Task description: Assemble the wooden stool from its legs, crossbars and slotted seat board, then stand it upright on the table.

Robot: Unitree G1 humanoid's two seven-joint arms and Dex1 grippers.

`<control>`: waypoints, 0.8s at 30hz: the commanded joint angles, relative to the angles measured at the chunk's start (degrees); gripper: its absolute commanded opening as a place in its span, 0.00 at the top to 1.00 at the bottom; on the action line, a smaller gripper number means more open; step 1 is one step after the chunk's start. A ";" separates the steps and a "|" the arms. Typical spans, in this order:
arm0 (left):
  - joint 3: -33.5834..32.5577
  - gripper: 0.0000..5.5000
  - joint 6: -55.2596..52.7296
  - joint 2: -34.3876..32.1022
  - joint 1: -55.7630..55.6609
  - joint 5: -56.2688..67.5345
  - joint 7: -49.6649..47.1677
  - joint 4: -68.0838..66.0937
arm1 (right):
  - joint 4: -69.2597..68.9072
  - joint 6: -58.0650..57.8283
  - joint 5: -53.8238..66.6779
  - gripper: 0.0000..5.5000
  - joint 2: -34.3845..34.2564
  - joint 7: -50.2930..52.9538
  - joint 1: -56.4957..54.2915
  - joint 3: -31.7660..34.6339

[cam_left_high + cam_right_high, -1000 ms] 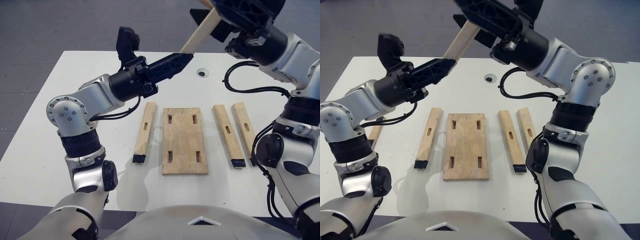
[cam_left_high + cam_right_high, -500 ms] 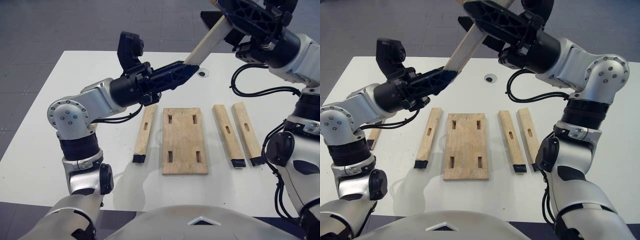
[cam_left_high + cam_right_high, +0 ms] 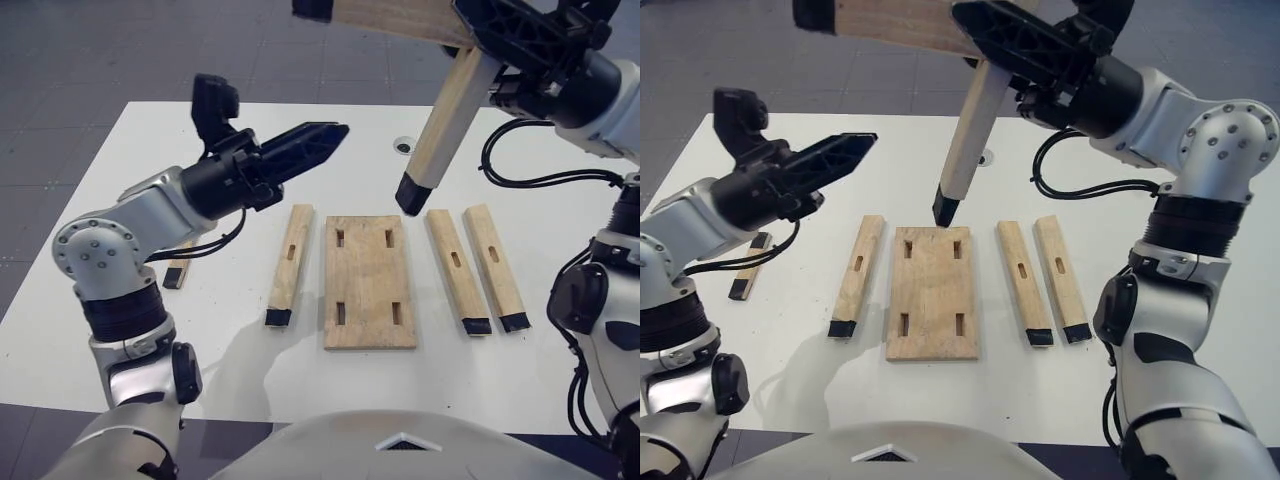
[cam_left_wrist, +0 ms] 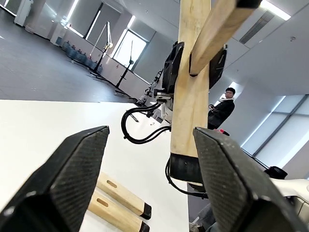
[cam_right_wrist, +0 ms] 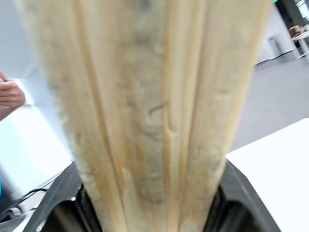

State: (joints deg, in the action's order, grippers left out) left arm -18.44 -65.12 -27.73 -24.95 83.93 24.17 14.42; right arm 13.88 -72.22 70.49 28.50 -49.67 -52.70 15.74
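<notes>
Though the hall around it is broad, with grey floor tiles, tall windows and strip lights overhead, the work sits on one white table (image 3: 70, 300) that has a round cable grommet (image 3: 403, 146) near its far edge. One seat board (image 3: 370, 280) lies flat at the middle, a pale rectangular plank cut with four short slots in two pairs, one pair near each end. Three loose legs lie flat alongside it. The left leg (image 3: 290, 262) is just beside its left edge, and the inner right leg (image 3: 457, 270) and outer right leg (image 3: 495, 265) lie side by side on its right. Each is light wood with one slot through its middle and a black cap on the near end. A fourth, shorter piece (image 3: 750, 267) with a black end lies well off to the left, partly hidden by the left arm; I cannot tell what part it is. Two more pieces are joined and held in the air. The right gripper (image 3: 478, 30) is clamped on them where the cross piece (image 3: 390, 18) meets the hanging leg (image 3: 445, 125), whose black-capped lower end hangs over the table near the board's far edge, apart from it. The left gripper (image 3: 318, 140) hovers above the table's left half with its fingers (image 4: 72, 183) spread wide and empty.
</notes>
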 commanded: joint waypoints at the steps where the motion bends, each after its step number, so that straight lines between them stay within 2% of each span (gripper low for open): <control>1: -0.03 0.42 -1.49 -6.05 2.56 -0.87 0.03 3.07 | 3.34 3.79 -5.49 0.63 3.56 -3.56 0.79 -0.63; 4: 7.61 0.42 -2.86 -9.86 7.10 -8.30 0.24 9.66 | 3.64 4.81 -8.02 0.63 4.36 -5.38 2.28 -1.35; 8: 29.42 0.42 -3.44 -15.70 12.05 -28.87 -5.41 20.69 | 1.56 6.15 -10.43 0.63 3.73 -6.27 5.03 -2.18; 13: 47.18 0.42 -0.18 -24.98 9.82 -50.20 -5.55 25.98 | -0.13 5.68 -10.61 0.63 3.36 -5.55 6.16 -1.90; 15: 49.18 0.42 -0.10 -24.55 8.79 -53.67 -5.48 26.46 | -0.29 5.75 -10.54 0.63 2.99 -5.00 6.01 -1.73; 19: 47.86 0.42 -2.58 -20.67 9.44 -54.77 -5.75 27.92 | -0.85 6.55 -10.72 0.63 2.14 -3.93 6.57 -1.51; 24: 41.93 0.42 -7.23 -19.00 6.57 -53.16 -3.91 30.09 | -2.54 6.91 -10.59 0.63 1.60 -3.21 8.62 -1.21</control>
State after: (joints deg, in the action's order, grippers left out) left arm 26.51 -70.23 -47.19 -15.67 30.36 19.73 43.22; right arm 12.76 -66.02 60.33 30.21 -53.45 -44.66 13.68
